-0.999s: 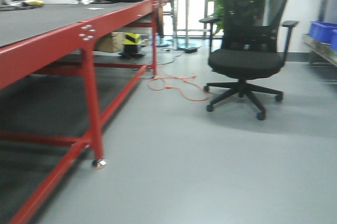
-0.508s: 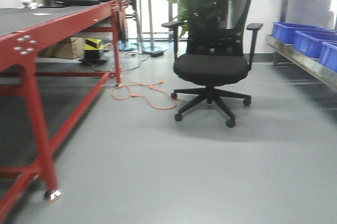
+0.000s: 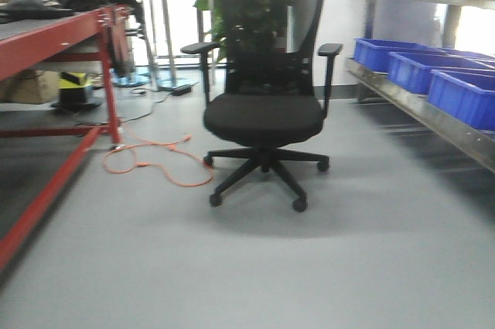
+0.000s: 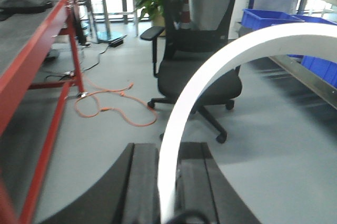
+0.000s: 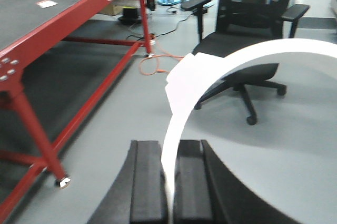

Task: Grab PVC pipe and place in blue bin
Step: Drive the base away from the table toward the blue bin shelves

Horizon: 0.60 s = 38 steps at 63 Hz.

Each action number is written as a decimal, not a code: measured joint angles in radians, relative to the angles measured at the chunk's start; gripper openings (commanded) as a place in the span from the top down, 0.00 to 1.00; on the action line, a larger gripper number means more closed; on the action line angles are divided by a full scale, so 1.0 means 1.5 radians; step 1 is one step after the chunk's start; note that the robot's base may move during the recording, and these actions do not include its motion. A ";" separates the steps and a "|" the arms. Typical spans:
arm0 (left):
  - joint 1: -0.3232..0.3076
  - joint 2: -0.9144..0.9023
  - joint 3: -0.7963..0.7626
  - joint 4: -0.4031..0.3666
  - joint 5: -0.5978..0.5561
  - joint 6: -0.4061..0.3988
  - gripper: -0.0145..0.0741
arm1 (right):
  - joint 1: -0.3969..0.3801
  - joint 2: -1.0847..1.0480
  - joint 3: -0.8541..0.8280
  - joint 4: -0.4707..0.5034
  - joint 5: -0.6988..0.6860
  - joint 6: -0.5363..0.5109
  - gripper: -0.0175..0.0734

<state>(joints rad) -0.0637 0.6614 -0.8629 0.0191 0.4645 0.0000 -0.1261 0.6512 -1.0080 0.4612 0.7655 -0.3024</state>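
In the left wrist view a white curved PVC pipe (image 4: 210, 71) arcs up and to the right from between the black fingers of my left gripper (image 4: 167, 153), which is shut on it. The right wrist view shows a white curved PVC pipe (image 5: 210, 74) rising the same way out of my right gripper (image 5: 169, 153), also shut on it. Blue bins (image 3: 433, 73) stand in a row on a metal shelf at the right of the front view, and a blue bin (image 4: 266, 18) shows behind the pipe in the left wrist view. Neither gripper appears in the front view.
A black office chair (image 3: 267, 112) stands in the middle of the grey floor ahead. A red-framed table (image 3: 58, 42) runs along the left, with an orange cable (image 3: 147, 162) looped on the floor by its leg. The metal shelf (image 3: 425, 112) lines the right side.
The front view has swung to the right: the red table has slid toward the left edge, the chair has moved left, and the shelf with blue bins has come further into view.
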 measured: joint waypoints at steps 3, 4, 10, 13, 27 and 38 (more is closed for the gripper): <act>0.000 0.000 0.000 0.000 -0.004 0.000 0.96 | 0.000 0.000 0.000 0.000 0.000 0.000 0.99; 0.000 0.000 0.000 0.000 -0.004 0.000 0.96 | 0.000 0.000 0.000 0.000 0.000 0.000 0.99; 0.000 0.000 0.000 0.000 -0.004 0.000 0.96 | 0.000 0.000 0.000 0.000 0.000 0.000 0.99; 0.000 0.000 0.000 0.000 -0.004 0.000 0.96 | 0.000 0.000 0.000 0.000 0.000 0.000 0.99; 0.000 0.000 0.000 0.000 -0.005 0.000 0.96 | 0.000 0.000 0.000 0.000 0.000 0.000 0.99; 0.000 0.000 0.001 0.000 -0.005 0.000 0.96 | 0.000 0.000 0.000 0.000 0.000 0.000 0.99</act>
<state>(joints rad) -0.0637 0.6614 -0.8614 0.0191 0.4572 0.0000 -0.1261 0.6512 -1.0080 0.4612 0.7655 -0.3024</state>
